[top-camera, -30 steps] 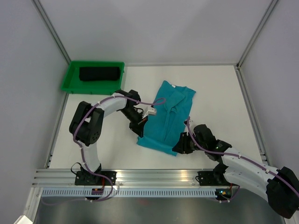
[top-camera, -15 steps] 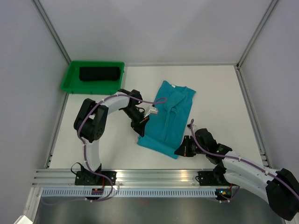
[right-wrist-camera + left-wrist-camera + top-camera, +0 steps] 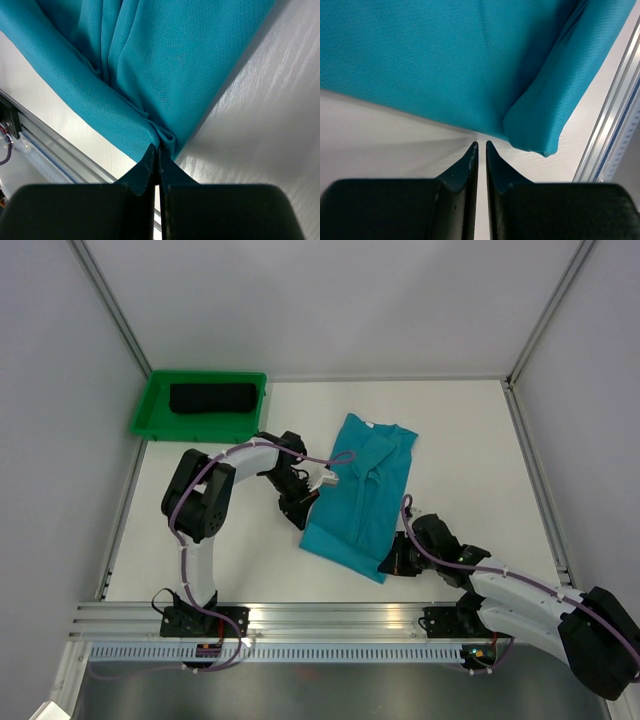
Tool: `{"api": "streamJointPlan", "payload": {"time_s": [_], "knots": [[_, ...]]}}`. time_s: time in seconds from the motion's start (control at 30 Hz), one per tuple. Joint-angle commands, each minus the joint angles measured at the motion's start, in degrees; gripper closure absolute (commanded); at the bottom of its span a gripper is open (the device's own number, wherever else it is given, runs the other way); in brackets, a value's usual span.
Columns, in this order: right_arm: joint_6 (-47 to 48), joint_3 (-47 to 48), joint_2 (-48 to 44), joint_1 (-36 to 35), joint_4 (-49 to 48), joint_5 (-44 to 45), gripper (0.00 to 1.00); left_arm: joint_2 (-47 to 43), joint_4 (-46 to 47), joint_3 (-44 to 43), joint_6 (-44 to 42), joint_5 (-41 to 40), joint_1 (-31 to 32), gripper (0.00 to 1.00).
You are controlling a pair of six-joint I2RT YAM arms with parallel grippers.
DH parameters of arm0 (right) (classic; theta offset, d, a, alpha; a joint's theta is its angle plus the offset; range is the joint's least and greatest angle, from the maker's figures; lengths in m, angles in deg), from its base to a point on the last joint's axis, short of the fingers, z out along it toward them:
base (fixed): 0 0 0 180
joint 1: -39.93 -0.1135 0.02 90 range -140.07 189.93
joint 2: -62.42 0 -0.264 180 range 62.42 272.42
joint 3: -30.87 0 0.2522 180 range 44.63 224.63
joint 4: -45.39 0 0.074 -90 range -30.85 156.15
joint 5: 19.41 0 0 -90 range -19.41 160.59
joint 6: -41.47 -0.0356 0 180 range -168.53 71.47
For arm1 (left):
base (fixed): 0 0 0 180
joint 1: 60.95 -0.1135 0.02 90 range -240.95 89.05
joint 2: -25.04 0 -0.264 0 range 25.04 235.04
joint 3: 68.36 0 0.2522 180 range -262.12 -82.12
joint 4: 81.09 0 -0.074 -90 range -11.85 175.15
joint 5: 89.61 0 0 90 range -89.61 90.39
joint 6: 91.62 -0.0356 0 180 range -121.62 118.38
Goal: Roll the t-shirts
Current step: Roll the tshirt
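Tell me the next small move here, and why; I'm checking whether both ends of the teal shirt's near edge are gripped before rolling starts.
Probably ease the left tool forward onto the edge of the teal soft cloth t-shirt and close. Its tips stand barely apart just short of the cloth, holding nothing, while the right tool is shut on the near corner.
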Motion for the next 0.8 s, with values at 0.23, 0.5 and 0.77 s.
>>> {"api": "streamJointPlan", "payload": {"time_s": [0.23,0.5,0.77], "knots": [[3.1,5.3,-1.8,0.2,4.1,1.4,0.97,-9.6,2.6,-3.7,0.6,-4.6,-0.3,0.81],[8.0,8.2,1.3,0.2,3.7,-0.8,0.96,-22.3,7.0,-0.9,-4.9,-6.0,1.3,0.61],[8.4,6.8,0.3,0.2,4.1,-1.6,0.97,-16.7,5.6,4.7,4.4,-3.3,5.0,0.54]]}}
